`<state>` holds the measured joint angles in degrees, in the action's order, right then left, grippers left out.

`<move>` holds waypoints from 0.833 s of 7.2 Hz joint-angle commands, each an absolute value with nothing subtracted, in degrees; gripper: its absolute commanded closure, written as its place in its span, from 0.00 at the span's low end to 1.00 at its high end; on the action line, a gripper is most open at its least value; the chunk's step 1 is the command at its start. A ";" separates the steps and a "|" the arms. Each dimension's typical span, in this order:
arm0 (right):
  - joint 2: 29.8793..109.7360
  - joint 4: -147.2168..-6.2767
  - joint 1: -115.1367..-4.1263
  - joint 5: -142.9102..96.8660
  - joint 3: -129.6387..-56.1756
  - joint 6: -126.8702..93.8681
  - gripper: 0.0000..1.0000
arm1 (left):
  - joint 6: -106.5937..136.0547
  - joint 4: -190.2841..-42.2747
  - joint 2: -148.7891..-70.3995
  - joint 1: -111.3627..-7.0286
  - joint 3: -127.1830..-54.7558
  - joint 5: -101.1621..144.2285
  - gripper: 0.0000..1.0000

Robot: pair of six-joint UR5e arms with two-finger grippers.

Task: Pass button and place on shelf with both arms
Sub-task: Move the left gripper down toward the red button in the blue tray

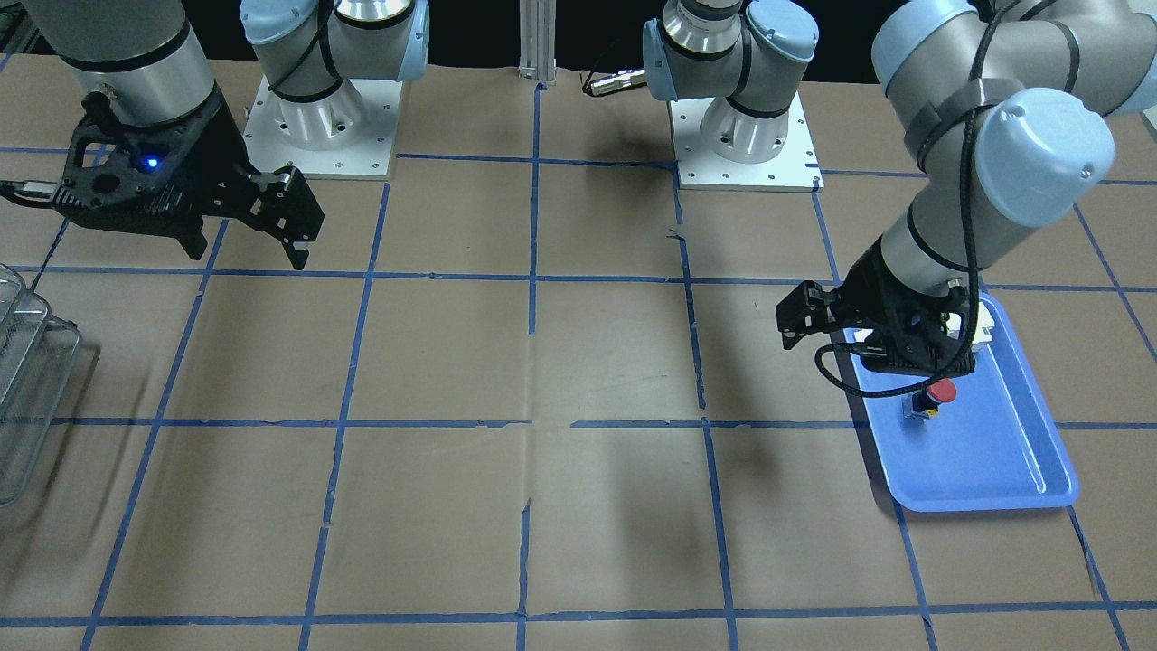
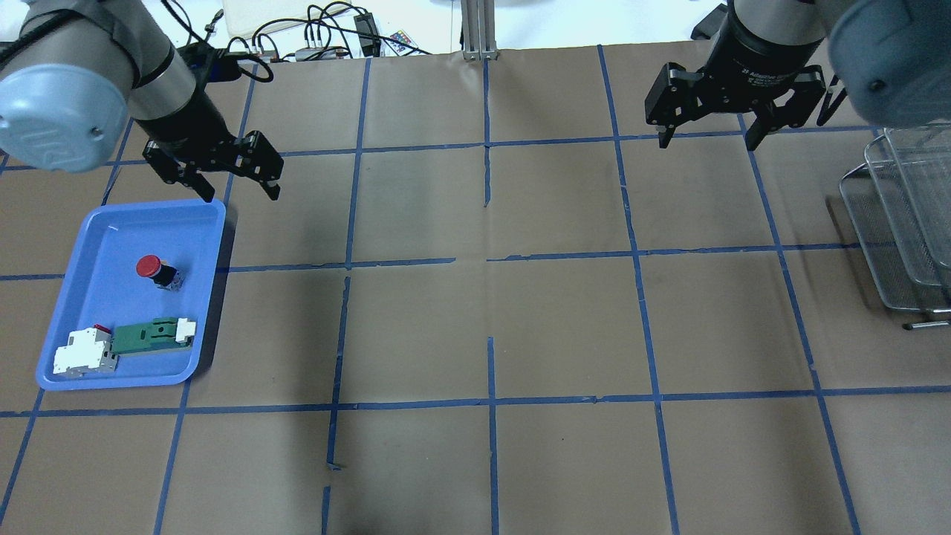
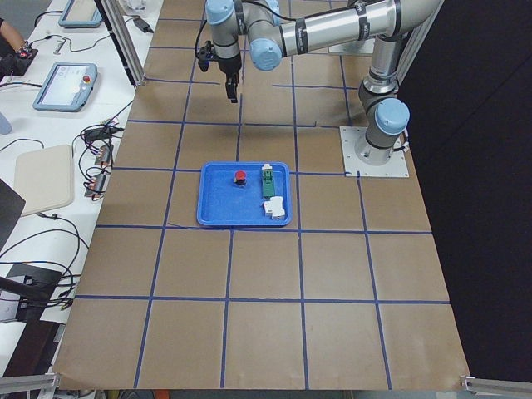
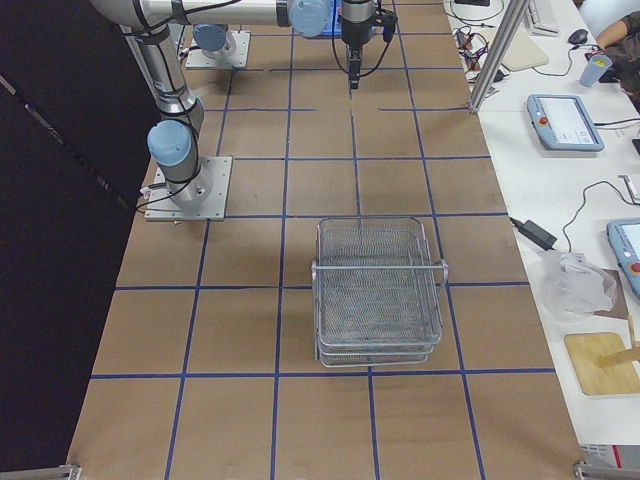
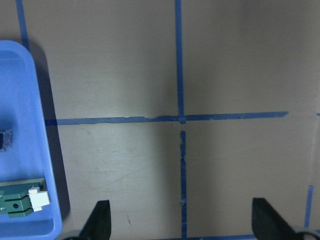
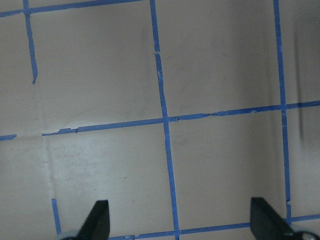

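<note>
Overhead frame, left side: the button (image 2: 154, 270) appears to stand upright in the blue tray (image 2: 104, 238). Its red cap shows upper left and its base lower right.

We note the left end effector (image 2: 243, 195) hanging just past the tray's upper right corner, fingers spread and pointing down. The button sits below-left of it, and the left arm is much the nearer.

Upper right: the right end effector (image 2: 706, 143) is spread and empty, near the wire shelf (image 2: 899, 223) at the right edge.

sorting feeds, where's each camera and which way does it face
Overhead: rear, looking down; left gripper, right gripper.
Front: opposite side, facing back; both grippers.
Left side: table's left end; tray, left arm.
Right side: right end; shelf, right arm.
Left wrist: downward; fingertips, tray.
Right wrist: downward; fingertips, table.
Front and overhead share button.
</note>
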<state>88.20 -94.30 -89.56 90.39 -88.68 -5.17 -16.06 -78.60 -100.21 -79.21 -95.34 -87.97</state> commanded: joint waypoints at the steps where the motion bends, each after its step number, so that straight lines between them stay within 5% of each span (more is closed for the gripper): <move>1: 88.24 -94.31 -89.56 90.35 -88.68 -5.10 0.00 | -29.30 -69.82 -100.63 -71.15 -102.71 -87.63 0.00; 6: 88.16 -94.57 -89.56 90.35 -88.59 -5.10 0.00 | -44.64 -57.50 -106.51 -58.63 -108.90 -88.24 0.03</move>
<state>88.31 -94.41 -89.56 90.35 -88.64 -5.11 -42.50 -59.61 -105.18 -60.54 -108.64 -88.20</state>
